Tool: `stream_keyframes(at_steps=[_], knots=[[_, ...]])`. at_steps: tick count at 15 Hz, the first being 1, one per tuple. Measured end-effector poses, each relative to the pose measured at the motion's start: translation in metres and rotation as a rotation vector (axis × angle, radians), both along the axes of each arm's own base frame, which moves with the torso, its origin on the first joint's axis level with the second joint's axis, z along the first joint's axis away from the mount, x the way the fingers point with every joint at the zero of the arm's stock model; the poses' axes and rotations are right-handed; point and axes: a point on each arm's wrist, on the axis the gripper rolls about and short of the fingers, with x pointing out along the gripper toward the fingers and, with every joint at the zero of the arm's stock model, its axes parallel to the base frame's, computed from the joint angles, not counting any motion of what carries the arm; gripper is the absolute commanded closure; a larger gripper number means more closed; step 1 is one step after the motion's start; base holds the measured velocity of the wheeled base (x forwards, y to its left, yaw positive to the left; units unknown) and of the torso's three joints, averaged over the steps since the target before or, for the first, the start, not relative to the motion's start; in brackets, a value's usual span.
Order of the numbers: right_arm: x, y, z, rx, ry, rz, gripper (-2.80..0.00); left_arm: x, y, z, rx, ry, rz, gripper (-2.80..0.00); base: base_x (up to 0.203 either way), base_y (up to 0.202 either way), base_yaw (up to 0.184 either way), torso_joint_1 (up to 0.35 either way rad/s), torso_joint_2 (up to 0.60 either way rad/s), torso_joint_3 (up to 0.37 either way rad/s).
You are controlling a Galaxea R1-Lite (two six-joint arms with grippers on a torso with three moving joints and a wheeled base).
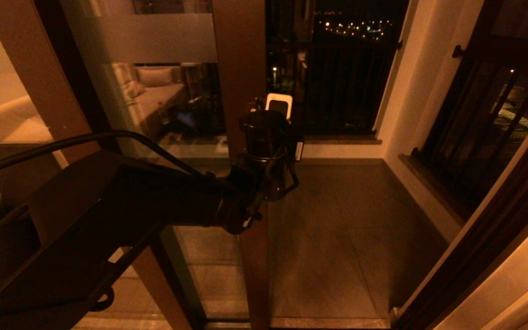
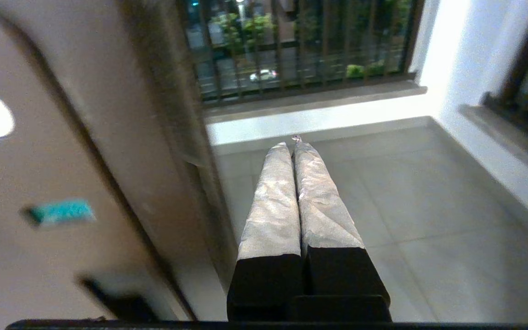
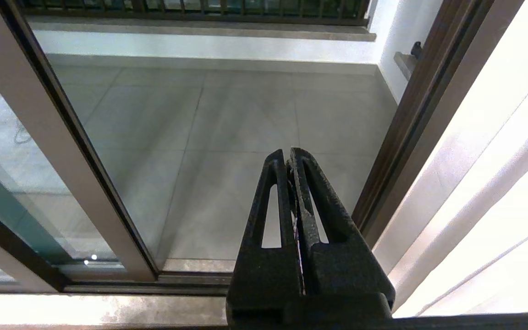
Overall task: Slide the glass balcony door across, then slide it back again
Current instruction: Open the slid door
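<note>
1. The glass balcony door (image 1: 163, 114) stood to the left of the opening, its brown upright edge roughly midway across the doorway and a frosted band across the pane near the top. To its right the way onto the balcony floor (image 1: 337, 220) was open.

2. The left end effector (image 2: 294, 142) had its two wrapped fingers pressed together with nothing between them. In the head view it sat right at the free edge of the door frame, on the open side; whether it actually touched the frame I could not tell.

3. The right end effector (image 3: 289, 156) was likewise pinched shut and empty, held well above the bottom track (image 3: 190, 279), by the jamb on the right; it looked parked.

4. My reading was that the door was part way along its travel and the left arm was pushing it by the edge, not gripping it.

5. To do this well, I would have kept the closed fingers flat against the frame's edge, not the glass, and pushed straight along the track, so the panel would not bind.

6. A slow, even push seemed wise, since closed fingers could slip off the narrow edge toward the railing (image 1: 337, 82) side.
</note>
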Motion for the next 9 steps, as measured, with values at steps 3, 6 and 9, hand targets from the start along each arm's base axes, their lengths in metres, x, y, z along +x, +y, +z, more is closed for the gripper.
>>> stream_keyframes(at_steps=[3, 6, 9], knots=[[0.000, 0.000, 0.000, 0.000, 0.000, 0.001, 0.00, 0.010, 0.005, -0.008, 0.027, 0.025, 0.031, 0.00, 0.000, 0.000, 0.000, 0.000, 0.00, 0.000], [0.000, 0.000, 0.000, 0.000, 0.000, 0.000, 0.00, 0.015, 0.011, -0.006, 0.026, 0.027, 0.062, 0.00, 0.000, 0.000, 0.000, 0.000, 0.00, 0.000], [0.000, 0.000, 0.000, 0.000, 0.000, 0.000, 0.00, 0.015, 0.013, -0.004, 0.024, 0.029, 0.084, 0.00, 0.000, 0.000, 0.000, 0.000, 0.00, 0.000]])
